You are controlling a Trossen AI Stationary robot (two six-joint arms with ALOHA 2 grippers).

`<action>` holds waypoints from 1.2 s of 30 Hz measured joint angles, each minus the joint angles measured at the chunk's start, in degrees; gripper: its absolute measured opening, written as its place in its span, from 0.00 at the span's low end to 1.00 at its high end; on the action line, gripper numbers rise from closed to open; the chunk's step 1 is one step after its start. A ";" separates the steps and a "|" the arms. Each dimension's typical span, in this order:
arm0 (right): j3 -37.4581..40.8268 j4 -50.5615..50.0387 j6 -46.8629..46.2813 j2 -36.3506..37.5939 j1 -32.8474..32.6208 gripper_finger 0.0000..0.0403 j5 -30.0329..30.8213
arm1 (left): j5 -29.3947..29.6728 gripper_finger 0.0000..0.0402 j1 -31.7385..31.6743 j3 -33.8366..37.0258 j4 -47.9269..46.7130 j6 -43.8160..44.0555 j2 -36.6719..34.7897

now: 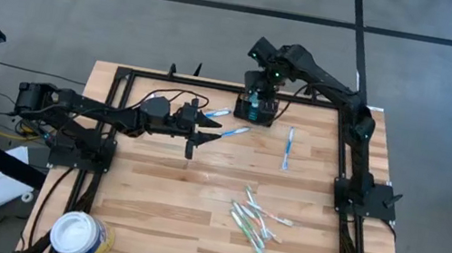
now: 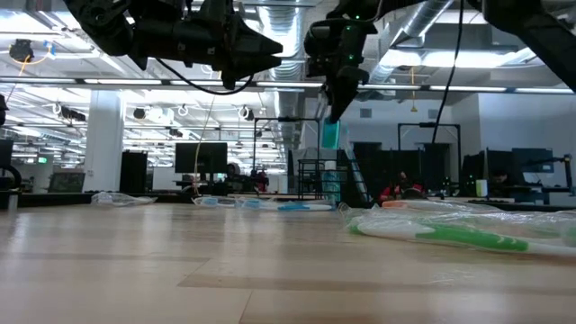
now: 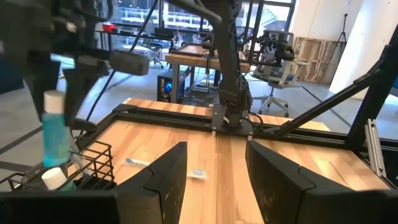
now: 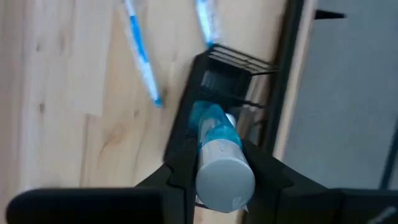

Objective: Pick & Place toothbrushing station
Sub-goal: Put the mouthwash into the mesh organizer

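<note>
The toothbrushing station, a small black wire-mesh caddy [image 1: 260, 111], stands near the table's far edge; it also shows in the left wrist view [image 3: 94, 163] and the right wrist view [image 4: 231, 73]. My right gripper [image 1: 257, 93] hangs right over it, shut on a blue bottle [image 4: 213, 127] with a white cap [image 3: 55, 99]. A white-capped thing [image 3: 52, 179] stands inside the caddy. My left gripper [image 1: 205, 130] hovers level to the left of the caddy, open, with nothing between its fingers [image 3: 166, 180]. My right gripper pinches the blue bottle between its two fingers at the white cap [image 4: 225, 177]. The fingers come steeply from above. The bottle hangs upright, cap up, with its lower end [image 3: 55, 158] close over the caddy; whether it touches the caddy I cannot tell.
Blue toothbrushes lie beside the caddy [image 1: 234, 131] [image 1: 217, 113] and to its right [image 1: 288, 148]. A heap of green and white toothbrushes [image 1: 256, 222] lies toward the near right. A round white tub [image 1: 79, 235] stands at the near left corner. A black frame rail [image 1: 214, 86] borders the table.
</note>
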State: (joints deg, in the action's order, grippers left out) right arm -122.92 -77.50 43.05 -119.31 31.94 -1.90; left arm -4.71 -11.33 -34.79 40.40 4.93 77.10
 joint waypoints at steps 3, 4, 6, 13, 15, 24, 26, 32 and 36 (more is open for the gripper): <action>0.74 0.83 0.00 -0.02 -0.04 0.21 -1.30 | 0.00 0.39 0.00 0.00 0.02 0.00 0.00; 0.88 1.01 0.00 -0.02 -0.04 0.21 -1.49 | 0.02 0.39 0.00 0.00 0.02 0.00 0.00; 1.06 0.86 -0.06 -0.02 0.02 0.21 -1.45 | 0.01 0.39 0.00 0.00 0.02 0.00 0.00; 1.06 0.87 -0.65 -0.04 0.48 0.21 -2.63 | 0.01 0.39 0.00 0.00 0.07 0.00 0.00; 1.06 1.00 -0.64 -0.04 0.66 0.21 -3.06 | 0.00 0.39 0.00 0.00 0.07 0.00 0.00; 2.29 1.55 -1.05 -0.07 1.61 0.21 -3.20 | 0.01 0.39 0.00 0.00 0.09 0.00 -0.02; 2.37 1.35 -1.09 -0.17 1.62 0.21 -3.21 | 0.02 0.39 0.00 0.00 0.09 0.00 0.00; 2.35 1.62 -1.05 -0.13 1.62 0.21 -4.23 | 0.00 0.39 0.00 0.00 0.09 0.00 0.00; 2.35 1.62 -0.98 -0.11 1.88 0.21 -4.27 | 0.00 0.39 0.00 0.00 0.09 0.00 0.00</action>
State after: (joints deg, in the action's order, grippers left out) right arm -120.57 -75.88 42.06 -119.42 33.82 -6.17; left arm -4.71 -11.33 -34.79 40.49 4.93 77.10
